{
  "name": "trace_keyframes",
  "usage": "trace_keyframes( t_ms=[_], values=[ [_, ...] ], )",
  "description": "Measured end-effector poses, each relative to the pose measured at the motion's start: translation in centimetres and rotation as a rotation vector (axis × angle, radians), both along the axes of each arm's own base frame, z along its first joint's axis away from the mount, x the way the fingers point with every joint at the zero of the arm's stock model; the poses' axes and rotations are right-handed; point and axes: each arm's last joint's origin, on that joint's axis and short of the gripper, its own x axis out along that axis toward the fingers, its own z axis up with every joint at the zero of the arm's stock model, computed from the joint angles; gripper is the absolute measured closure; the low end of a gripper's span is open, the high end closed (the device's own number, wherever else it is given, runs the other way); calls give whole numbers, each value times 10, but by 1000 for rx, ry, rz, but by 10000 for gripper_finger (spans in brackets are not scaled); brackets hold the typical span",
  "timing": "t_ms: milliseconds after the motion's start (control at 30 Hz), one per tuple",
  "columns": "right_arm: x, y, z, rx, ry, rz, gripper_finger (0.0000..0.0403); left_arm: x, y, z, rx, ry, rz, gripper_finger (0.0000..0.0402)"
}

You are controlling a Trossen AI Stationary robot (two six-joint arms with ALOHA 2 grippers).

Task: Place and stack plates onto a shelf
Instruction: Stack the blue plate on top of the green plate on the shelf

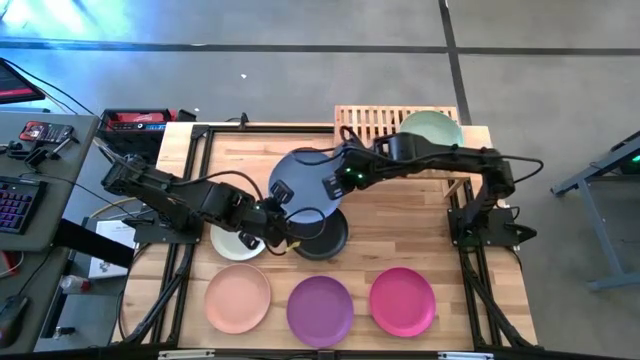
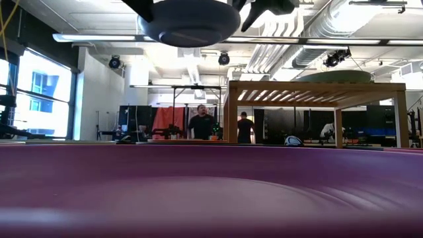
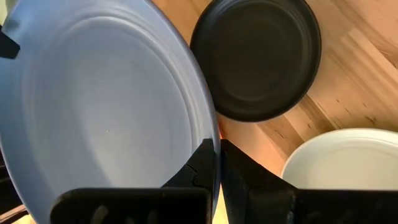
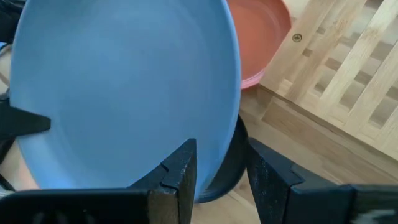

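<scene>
Both arms meeting mid-table over the black plate (image 1: 322,238) | light blue plate (image 1: 305,185) hanging in the air | left gripper (image 3: 217,163) pinching its rim | right gripper (image 4: 221,165) straddling the opposite rim, jaws parted, not clamped | shelf (image 1: 372,122) lying behind, on the right arm's side

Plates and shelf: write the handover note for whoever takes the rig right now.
Left claw: shut on the light blue plate, held above the table.
Right claw: open at that plate's rim.
Done: sage green plate on the shelf.
Left: the held plate, plus black plate, pale grey-green plate, peach plate, purple plate, magenta plate, orange-red plate.
</scene>
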Motion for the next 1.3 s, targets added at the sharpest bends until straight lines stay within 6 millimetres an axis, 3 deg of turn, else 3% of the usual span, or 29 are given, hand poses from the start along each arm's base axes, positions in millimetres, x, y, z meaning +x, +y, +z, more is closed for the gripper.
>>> trace_keyframes(
  t_ms=[200, 500, 1067, 1300],
  values=[
    [4, 0, -3, -3, -3, -10, 298, 0, 0, 0, 1, 0, 0, 401],
    [4, -1, -3, -11, 0, -25, 396, 0, 0, 0, 14, 8, -18, 401],
    [4, -1, -4, -5, -3, -61, 403, 2, 0, -2, 12, 21, -20, 378],
    [0, -1, -5, 14, 30, -91, 403, 3, -1, -4, -27, 17, 9, 345]
  ],
)
